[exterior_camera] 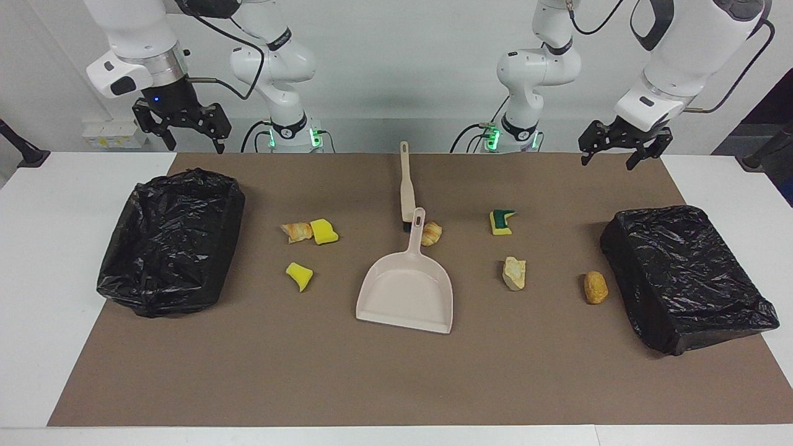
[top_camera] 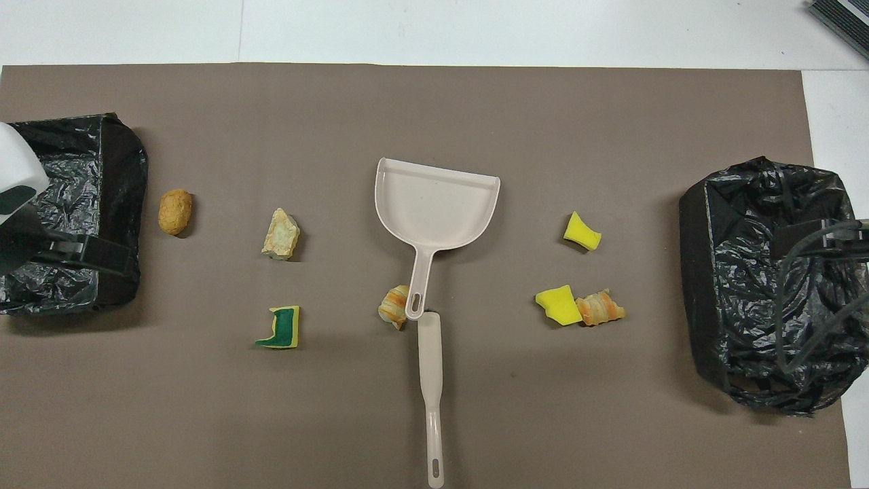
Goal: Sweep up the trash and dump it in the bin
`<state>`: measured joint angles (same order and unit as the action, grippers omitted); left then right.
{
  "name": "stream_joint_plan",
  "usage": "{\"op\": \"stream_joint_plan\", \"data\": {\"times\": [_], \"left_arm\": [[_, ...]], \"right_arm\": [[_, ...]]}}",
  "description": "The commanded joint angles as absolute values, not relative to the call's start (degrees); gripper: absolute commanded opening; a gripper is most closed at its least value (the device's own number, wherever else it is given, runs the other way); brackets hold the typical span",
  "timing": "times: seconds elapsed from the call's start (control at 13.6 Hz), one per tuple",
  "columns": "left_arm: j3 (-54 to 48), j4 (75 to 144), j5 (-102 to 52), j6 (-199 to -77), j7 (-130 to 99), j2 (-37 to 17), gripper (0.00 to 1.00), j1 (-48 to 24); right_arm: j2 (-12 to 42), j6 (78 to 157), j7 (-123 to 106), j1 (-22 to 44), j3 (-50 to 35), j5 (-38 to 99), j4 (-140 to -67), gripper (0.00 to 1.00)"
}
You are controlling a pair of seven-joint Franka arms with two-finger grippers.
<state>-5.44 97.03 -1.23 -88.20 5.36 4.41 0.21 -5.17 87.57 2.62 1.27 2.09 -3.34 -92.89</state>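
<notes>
The trash lies scattered on the brown mat: a croissant bit [exterior_camera: 297,231] touching a yellow sponge piece [exterior_camera: 323,231], another yellow piece [exterior_camera: 299,275], a croissant bit [exterior_camera: 431,233] beside the dustpan's handle, a green-layered sponge [exterior_camera: 501,222], a pale bread chunk [exterior_camera: 514,273] and a brown roll [exterior_camera: 595,287]. One black-lined bin [exterior_camera: 170,248] stands at the right arm's end, a second bin [exterior_camera: 684,279] at the left arm's end. My right gripper [exterior_camera: 194,146] hangs open and empty above the mat's edge by its bin. My left gripper [exterior_camera: 608,163] hovers open and empty high up near its bin.
A beige dustpan [exterior_camera: 406,291] lies mid-mat, mouth away from the robots. A beige brush [exterior_camera: 406,186] lies in line with its handle, nearer the robots. Bare mat stretches from the dustpan's mouth to the table's front edge. White table borders the mat.
</notes>
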Motion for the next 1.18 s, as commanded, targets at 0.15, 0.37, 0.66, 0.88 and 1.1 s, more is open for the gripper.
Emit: {"op": "stream_joint_plan", "data": {"times": [0.15,0.37,0.66,0.88,1.1], "left_arm": [[-5.0,107.4,-2.3,-96.3,5.4,10.1,1.0,-2.2],[-4.9,114.8,-4.1,-102.0,5.3,13.2,1.0,-4.6],[-5.0,123.2,-6.4,-105.6,5.0,17.1,1.0,-9.7],[-5.0,132.3,-7.6,-110.6,2.1,22.8,1.0,-14.4],[-5.0,135.1,-8.1,-113.6,-2.6,23.6,1.0,-21.7]], "right_arm": [[-6.2,87.2,3.5,0.5,1.7,-2.5,-94.0,1.0],[-6.2,87.1,3.5,0.5,1.7,-2.5,-94.0,1.0],[-6.2,87.0,3.6,0.6,1.7,-2.5,-94.0,1.0],[-6.2,87.1,4.0,0.4,1.8,-2.5,-94.2,1.0],[-6.3,86.7,3.3,-2.5,1.9,1.9,-94.8,1.0]]}}
